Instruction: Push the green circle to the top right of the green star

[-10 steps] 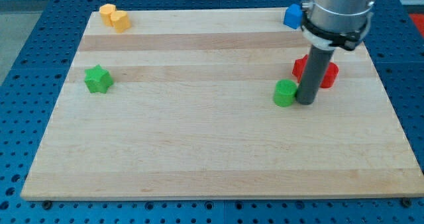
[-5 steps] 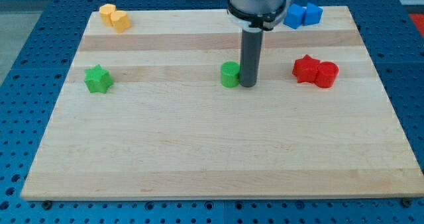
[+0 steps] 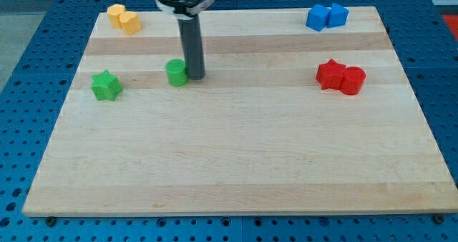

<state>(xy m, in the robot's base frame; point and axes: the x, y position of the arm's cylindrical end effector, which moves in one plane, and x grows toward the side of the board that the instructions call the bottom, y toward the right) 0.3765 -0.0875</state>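
Tool: a straight dark rod with no jaws to open or close, so no grasp state applied; my tip (image 3: 195,77) rested on the light wooden desk (image 3: 236,163), touching the view's right side of the small green circle block (image 3: 176,72). Rod stood upright, its silver mount cut off by the view's top edge.

Green circle block sat in the upper left part of the desk, on the boundary between a darker plank stripe and a lighter one. Green star block (image 3: 106,85) lay to the view's left of it and slightly lower, clearly apart, with bare wood between them. So the circle was to the right and a little above the star.

Other blocks:
- Two orange blocks (image 3: 123,18), touching each other, at the desk's top left corner; exact shapes not clear.
- Two blue blocks (image 3: 326,16), touching, near the top right corner; shapes not clear.
- Red star-like block (image 3: 330,74) touching a red round block (image 3: 353,80) at the view's right, well apart from the tip.

Desk sat on a blue perforated base (image 3: 28,127).
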